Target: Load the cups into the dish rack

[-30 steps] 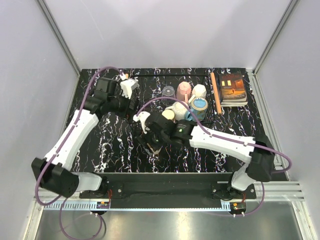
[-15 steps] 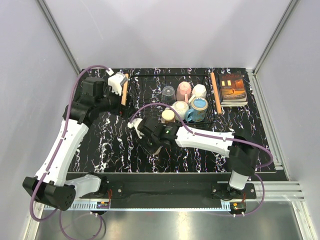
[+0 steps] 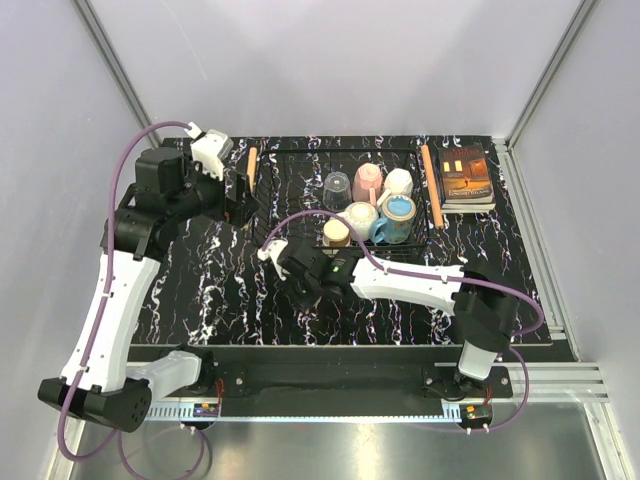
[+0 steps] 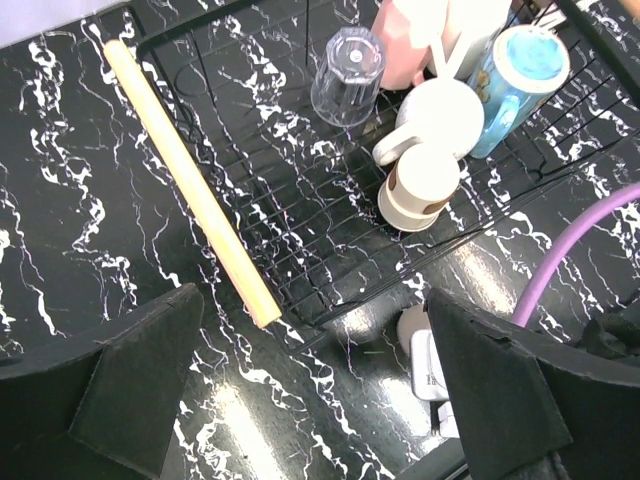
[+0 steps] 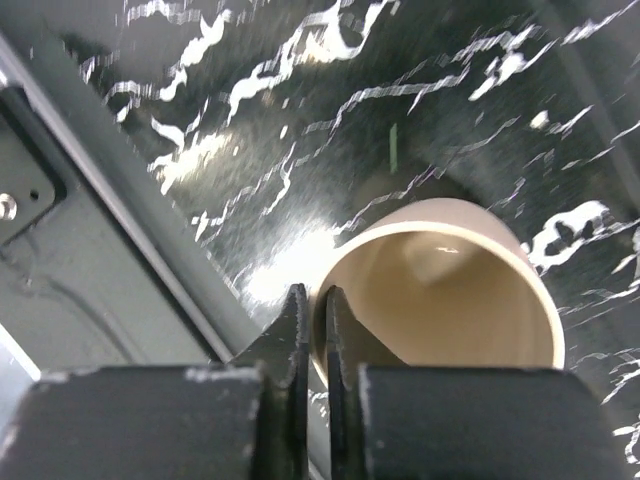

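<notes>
In the right wrist view my right gripper (image 5: 315, 320) is shut on the rim of a cream cup (image 5: 450, 290), one finger inside and one outside. It stands on the table just in front of the dish rack (image 3: 300, 165), under my right gripper (image 3: 305, 285). The black wire rack holds a clear glass (image 3: 337, 186), a pink mug (image 3: 368, 180), two white mugs (image 3: 398, 182), a blue mug (image 3: 398, 212) and a cream cup (image 3: 360, 218). My left gripper (image 3: 243, 205) hangs open above the rack's left end, nothing between its fingers (image 4: 150, 380).
An orange-brown book (image 3: 464, 177) lies at the back right, beside the rack's right wooden handle (image 3: 432, 200). The left wooden handle (image 4: 190, 180) runs along the rack's left end. The left half of the rack (image 4: 260, 170) holds no cups.
My right gripper has closed onto the cream cup's rim and moved lower. My left arm has drawn back to the left, away from the rack.
</notes>
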`<control>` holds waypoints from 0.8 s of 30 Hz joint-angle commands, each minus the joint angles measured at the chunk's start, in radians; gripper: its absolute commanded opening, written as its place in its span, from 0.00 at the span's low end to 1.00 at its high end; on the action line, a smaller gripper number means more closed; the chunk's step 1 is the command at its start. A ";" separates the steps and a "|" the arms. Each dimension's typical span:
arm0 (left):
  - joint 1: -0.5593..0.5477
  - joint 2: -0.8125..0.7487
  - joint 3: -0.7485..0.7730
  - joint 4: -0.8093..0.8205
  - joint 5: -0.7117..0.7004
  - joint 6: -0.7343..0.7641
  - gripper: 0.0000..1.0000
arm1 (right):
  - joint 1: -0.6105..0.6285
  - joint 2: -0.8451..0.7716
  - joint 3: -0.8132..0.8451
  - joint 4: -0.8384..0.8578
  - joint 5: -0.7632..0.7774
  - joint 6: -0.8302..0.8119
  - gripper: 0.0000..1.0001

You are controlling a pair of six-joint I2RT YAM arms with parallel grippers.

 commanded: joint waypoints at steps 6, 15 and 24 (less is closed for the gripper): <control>0.022 -0.032 0.058 0.060 0.041 -0.042 0.99 | 0.004 -0.175 0.059 -0.083 0.024 0.008 0.00; 0.183 0.027 0.119 0.108 0.312 -0.223 0.99 | -0.128 -0.497 0.134 -0.080 -0.077 0.157 0.00; 0.248 0.096 -0.074 0.564 0.982 -0.716 0.99 | -0.432 -0.654 0.042 0.403 -0.405 0.497 0.00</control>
